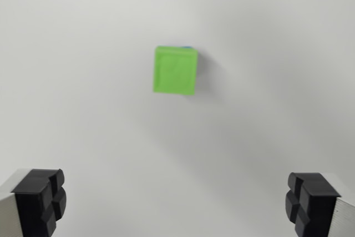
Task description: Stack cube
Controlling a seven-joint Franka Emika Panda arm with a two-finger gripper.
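A green cube (175, 70) lies on a white surface, seen from above near the middle of the wrist view. A thin blue edge (186, 46) shows at its top side, as if a blue cube sits beneath it; I cannot tell more. My gripper (176, 201) is open, its two black fingertips (40, 201) standing wide apart at the bottom corners of the view. Nothing is between them. The cube is well above the fingertips in the picture and apart from them.
A plain white table surface (83, 109) fills the view around the cube. A soft shadow falls to the wrist view's right of the cube.
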